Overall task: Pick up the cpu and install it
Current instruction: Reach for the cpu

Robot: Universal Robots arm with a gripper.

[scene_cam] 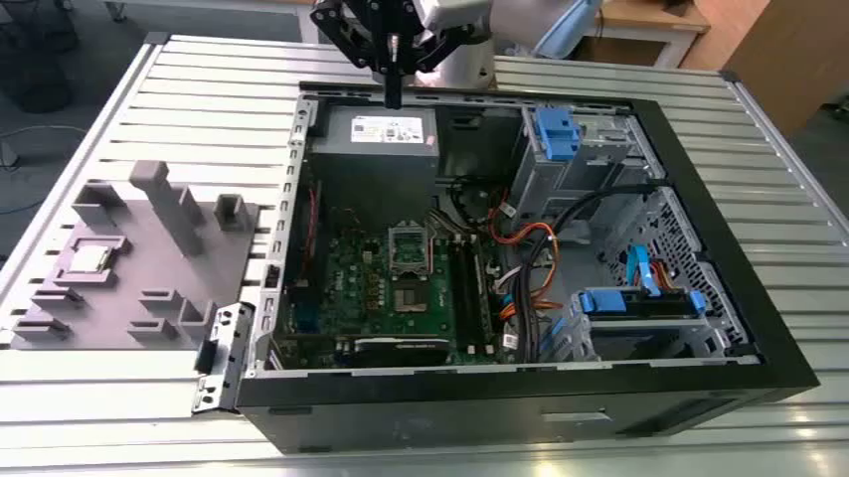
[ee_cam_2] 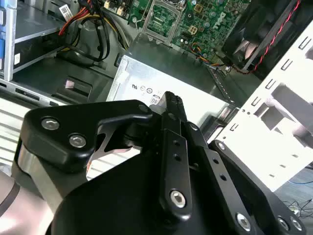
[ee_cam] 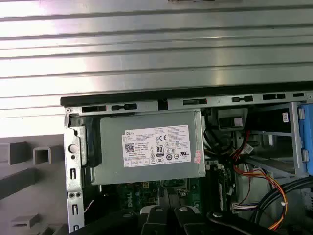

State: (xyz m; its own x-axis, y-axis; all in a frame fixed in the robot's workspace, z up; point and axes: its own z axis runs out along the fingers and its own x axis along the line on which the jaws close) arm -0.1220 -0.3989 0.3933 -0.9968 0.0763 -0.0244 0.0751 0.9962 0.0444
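Observation:
The cpu (scene_cam: 87, 258), a small silvery square chip, lies in a recess of the grey moulded tray (scene_cam: 159, 298) at the exterior view's left, beside the open computer case. My gripper (scene_cam: 393, 97) hangs far from it, over the back of the case, above the grey power supply box (scene_cam: 374, 149). Its black fingers meet in one narrow tip, shut with nothing between them. In the second wrist view the gripper (ee_cam_2: 171, 100) points at that box's white label. The dark socket frame (scene_cam: 409, 248) sits in the middle of the green motherboard (scene_cam: 365, 283).
Drive cages with blue latches (scene_cam: 558, 134) and bundles of black and orange cables (scene_cam: 538, 248) fill the case's side at the exterior view's right. A ribbed metal table (scene_cam: 199, 89) carries the case and tray. The case's black walls (scene_cam: 743, 248) rise around the board.

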